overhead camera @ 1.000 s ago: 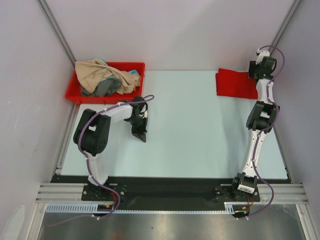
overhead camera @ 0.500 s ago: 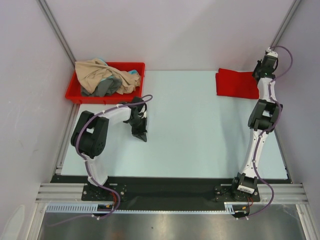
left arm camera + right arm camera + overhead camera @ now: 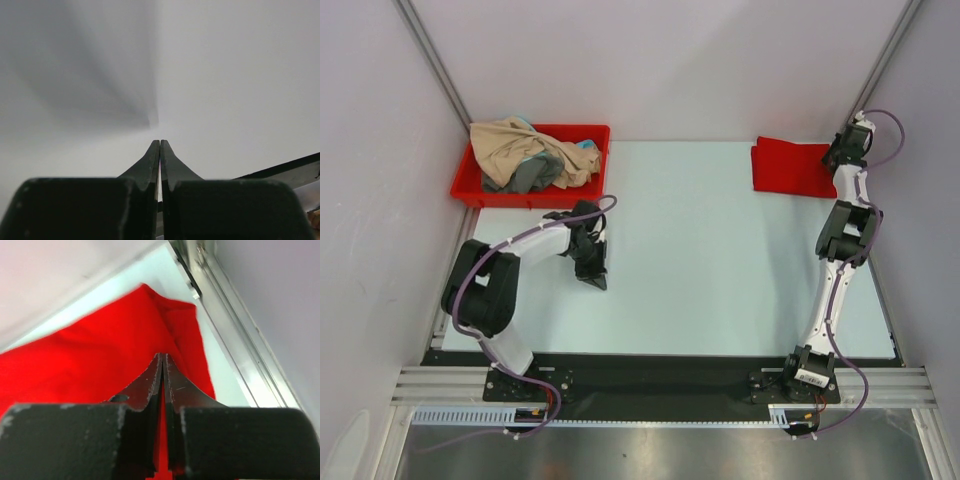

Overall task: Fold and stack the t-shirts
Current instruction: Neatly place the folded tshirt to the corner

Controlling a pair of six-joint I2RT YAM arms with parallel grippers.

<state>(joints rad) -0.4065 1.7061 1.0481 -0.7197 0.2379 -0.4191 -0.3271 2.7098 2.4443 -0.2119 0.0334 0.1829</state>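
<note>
Seen from overhead, a pale bench (image 3: 720, 250) fills the middle of the view, walled in on three sides. A folded red t-shirt (image 3: 790, 168) lies flat at about 1 o'clock, near the far right corner. At about 11 o'clock a red tray (image 3: 465, 185) holds a loose heap of t-shirts (image 3: 530, 155): beige-tan on top, grey beneath, a sliver of light blue showing.

The right arm reaches straight up the right side, its right gripper (image 3: 842, 150) at the red shirt's right edge. From overhead the gripper's state cannot be read. The right wrist camera fills this in: the right gripper (image 3: 163, 360) is clenched, its two dark fingers (image 3: 150, 382) pressed together with nothing between them, pointing over the red t-shirt (image 3: 100, 360). This view also shows the shirt's folded edge lying just beside the metal frame rail (image 3: 225, 325) at the bench's far corner, leaving a thin strip of bare bench.

The left arm bends inward, its left gripper (image 3: 592, 278) low over bare bench at about 9 o'clock, just in front of the tray and apart from it. The left wrist camera shows the left gripper (image 3: 160, 145) clenched and empty, with only blurred pale surface ahead.

The wide middle of the bench between both arms lies bare.
</note>
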